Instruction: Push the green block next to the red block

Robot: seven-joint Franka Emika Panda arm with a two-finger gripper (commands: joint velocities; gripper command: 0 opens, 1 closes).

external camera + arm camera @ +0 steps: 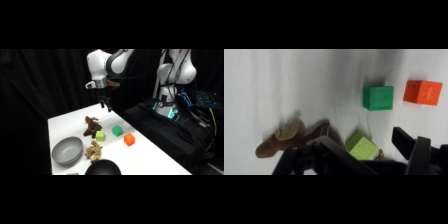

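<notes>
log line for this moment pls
gripper: above table, touching nothing | green block: apart from red block | push: not yet begun

A white worktop (150,162) carries several loose things. A grey bowl (67,150) sits near its front left corner. Just right of the bowl lies a small tan, knobbly toy (93,150), its kind unclear. Behind that toy stands a dark brown plush animal (91,126), which in the wrist view lies flat on the white surface. A lime cube (100,136) rests just beside the plush animal. A black rounded object (103,168) pokes up at the front edge. Black cloth hangs behind, and cables (212,117) trail at the right.
</notes>
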